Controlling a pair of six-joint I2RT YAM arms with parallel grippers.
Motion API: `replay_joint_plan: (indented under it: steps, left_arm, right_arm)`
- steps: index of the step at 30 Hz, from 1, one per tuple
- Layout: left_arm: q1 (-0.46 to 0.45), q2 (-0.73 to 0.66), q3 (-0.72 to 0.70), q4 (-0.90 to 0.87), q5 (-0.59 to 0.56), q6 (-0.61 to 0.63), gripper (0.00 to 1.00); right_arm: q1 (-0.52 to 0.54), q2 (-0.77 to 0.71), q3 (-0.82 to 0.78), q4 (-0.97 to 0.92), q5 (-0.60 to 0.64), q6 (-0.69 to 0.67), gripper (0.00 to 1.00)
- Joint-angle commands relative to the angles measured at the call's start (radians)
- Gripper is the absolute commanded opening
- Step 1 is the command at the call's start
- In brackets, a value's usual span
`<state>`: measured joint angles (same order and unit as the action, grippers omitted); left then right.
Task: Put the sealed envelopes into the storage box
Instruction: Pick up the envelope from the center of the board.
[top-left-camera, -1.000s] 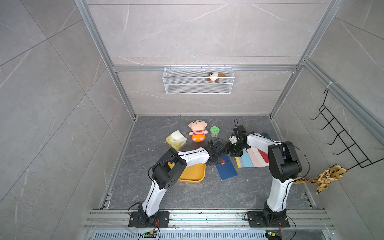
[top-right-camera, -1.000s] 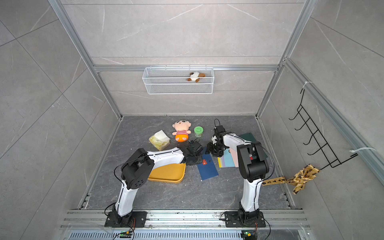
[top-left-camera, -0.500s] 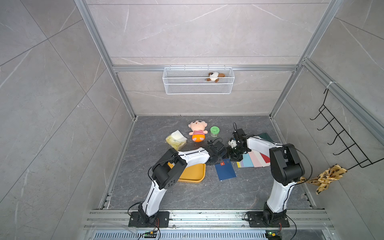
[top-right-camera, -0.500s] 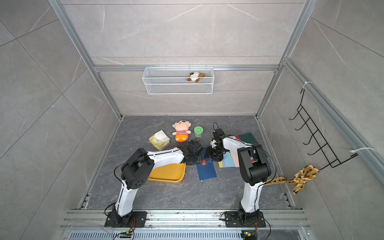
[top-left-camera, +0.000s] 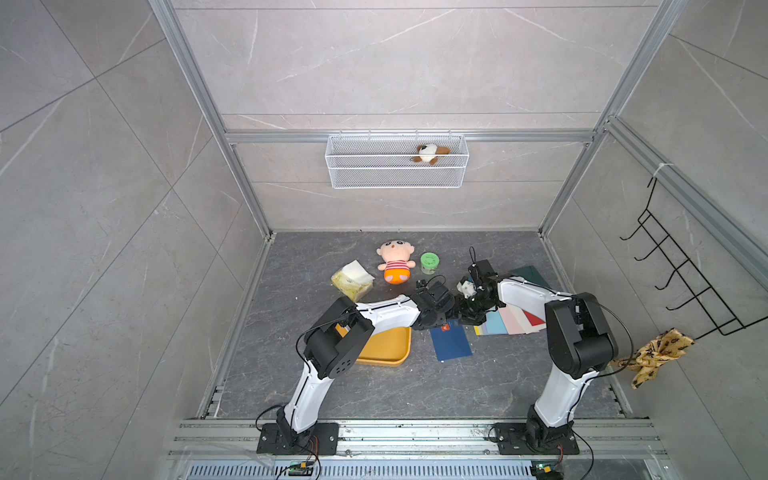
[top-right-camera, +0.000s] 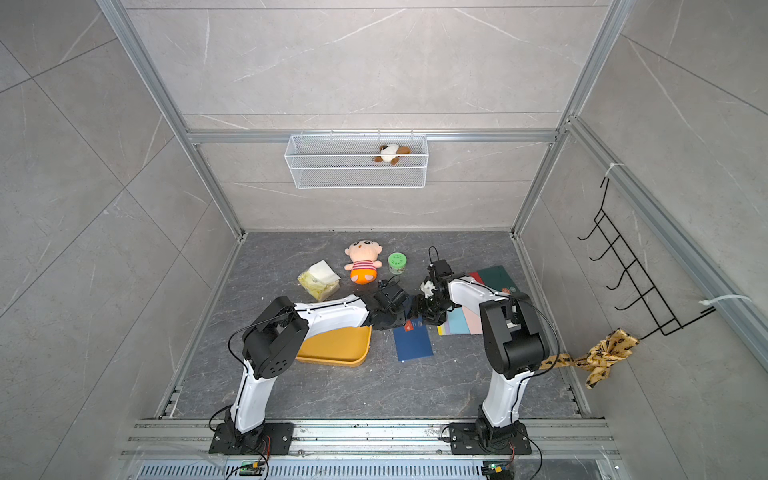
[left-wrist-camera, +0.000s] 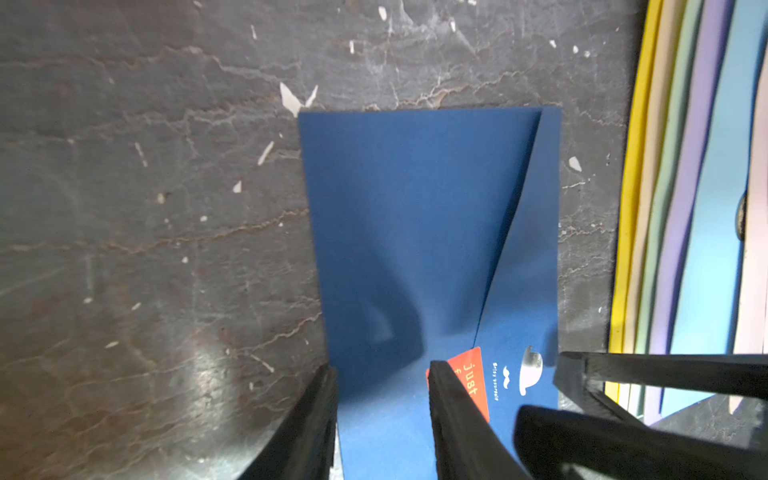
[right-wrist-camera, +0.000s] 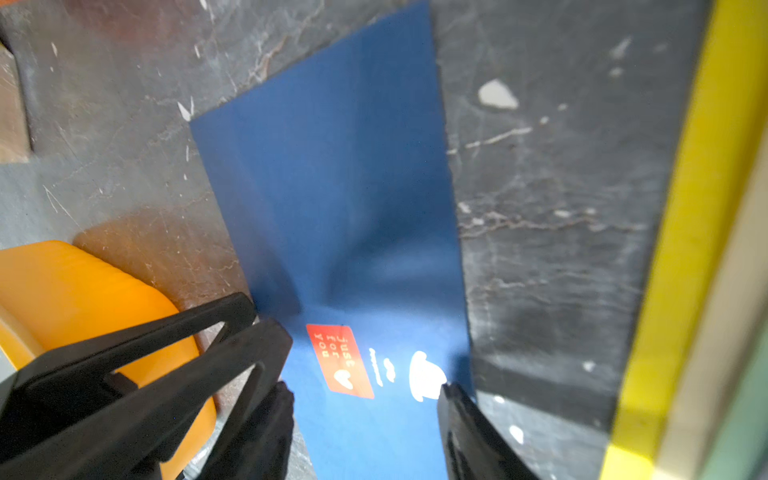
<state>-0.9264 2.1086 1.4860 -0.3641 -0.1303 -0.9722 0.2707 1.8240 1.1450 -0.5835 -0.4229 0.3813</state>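
My left hand (left-wrist-camera: 380, 415) and right hand (right-wrist-camera: 361, 419), both part-open, straddled the navy envelope's (top-left-camera: 451, 343) sealed end, lifting nothing; it lay on the surface (top-left-camera: 374, 390) beside the storage box (top-left-camera: 384, 351).

A robot test cell in a lab: grey tiled walls (top-left-camera: 374, 62), aluminium frame (top-left-camera: 407, 136), two arms bolted on a rail (top-left-camera: 415, 432) at 6 o'clock.
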Motion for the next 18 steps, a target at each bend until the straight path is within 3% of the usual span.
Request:
replay_joint_plan:
  steps: [1,11,18]
  left_arm:
    - [-0.003,-0.068,0.006,-0.041,-0.022,-0.004,0.41]
    - [-0.028,-0.065,-0.027,-0.065,0.002,-0.020,0.26]
    - [-0.038,-0.071,-0.054,-0.085,0.008,-0.023,0.27]
  right_arm:
    - [-0.003,-0.034,-0.002,-0.027,0.054,0.009,0.60]
    - [0.014,-0.005,0.002,-0.060,0.121,-0.013,0.61]
    - [0.040,0.022,0.025,-0.099,0.175,-0.025,0.61]
